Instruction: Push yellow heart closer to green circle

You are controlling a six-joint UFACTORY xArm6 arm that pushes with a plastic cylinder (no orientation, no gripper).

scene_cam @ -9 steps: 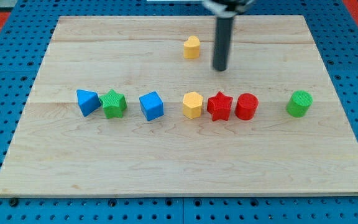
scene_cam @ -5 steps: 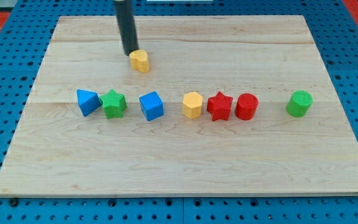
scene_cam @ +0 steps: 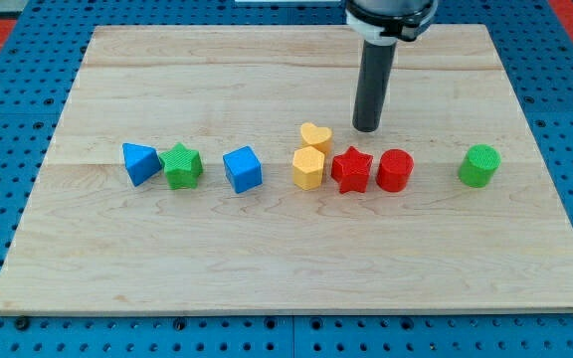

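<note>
The yellow heart (scene_cam: 315,136) lies just above the yellow hexagon (scene_cam: 308,167), touching or nearly touching it, near the middle of the board. The green circle (scene_cam: 479,165) stands far to the view's right in the same row. My tip (scene_cam: 367,129) is on the board to the right of the heart, a short gap away, and just above the red star (scene_cam: 351,169).
A row runs across the board: blue triangle (scene_cam: 139,163), green star (scene_cam: 182,166), blue cube (scene_cam: 243,169), then the yellow hexagon, red star and red circle (scene_cam: 395,170). The wooden board (scene_cam: 286,268) sits on a blue pegboard surface.
The yellow heart has moved right and down, from the upper left of centre to just above the yellow hexagon. My tip has swung from the heart's upper left to its right.
</note>
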